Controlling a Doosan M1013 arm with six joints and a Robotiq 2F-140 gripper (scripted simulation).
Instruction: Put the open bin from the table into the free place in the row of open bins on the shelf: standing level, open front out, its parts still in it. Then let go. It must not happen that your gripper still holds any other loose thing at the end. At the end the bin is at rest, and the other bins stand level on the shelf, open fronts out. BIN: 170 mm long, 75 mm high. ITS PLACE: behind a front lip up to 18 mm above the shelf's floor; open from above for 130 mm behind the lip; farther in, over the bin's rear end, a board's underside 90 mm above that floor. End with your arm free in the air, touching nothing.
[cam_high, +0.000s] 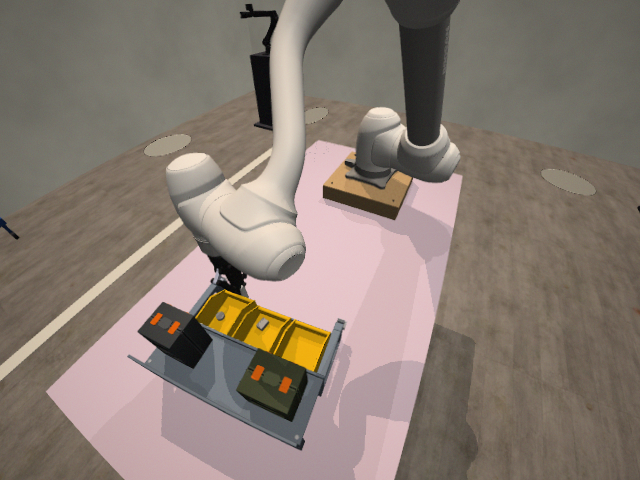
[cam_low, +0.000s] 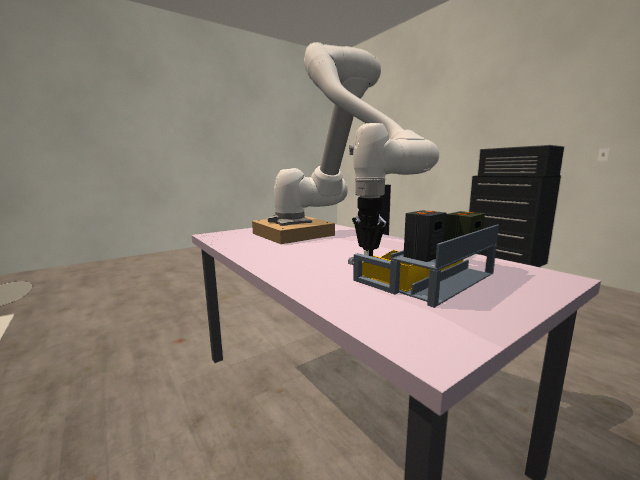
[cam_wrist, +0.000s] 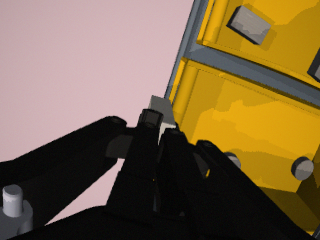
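1. Currently reaching out from the wooden block (cam_high: 356, 201) (cam_low: 281, 232) at the desk's (cam_high: 336, 258) (cam_low: 320, 289) (cam_wrist: 75, 60) far short edge with the arm (cam_high: 253, 232) (cam_low: 356, 105), raised high at the elbow and folded down towards the opposite end.
2. Pointing about straight down at the wrist, above the desk and nearer the long edge on the dark case's side than the other long edge.
3. Pressed together at the fingers (cam_high: 231, 279) (cam_low: 368, 242), with nothing seen clamped between.
4. Low at the fingertips, just beside the front edge of the end bin (cam_high: 227, 310) (cam_low: 376, 272) (cam_wrist: 235, 115); cannot tell from here about touching.
5. In the row on the shelf (cam_high: 217, 372) (cam_low: 434, 291) (cam_wrist: 250, 72), at the end nearest that same long edge: the end bin, open front towards the wooden block, with round grey parts (cam_high: 220, 315) (cam_wrist: 302, 168) inside.
6. Next along, towards the other long edge: the middle bin (cam_high: 263, 338) (cam_wrist: 287, 25), then the far bin (cam_high: 307, 346).
7. On the shelf's upper board, towards the desk's near short edge: a dark case (cam_high: 175, 335) (cam_low: 423, 235) and a green case (cam_high: 273, 387) (cam_low: 465, 222), standing apart.
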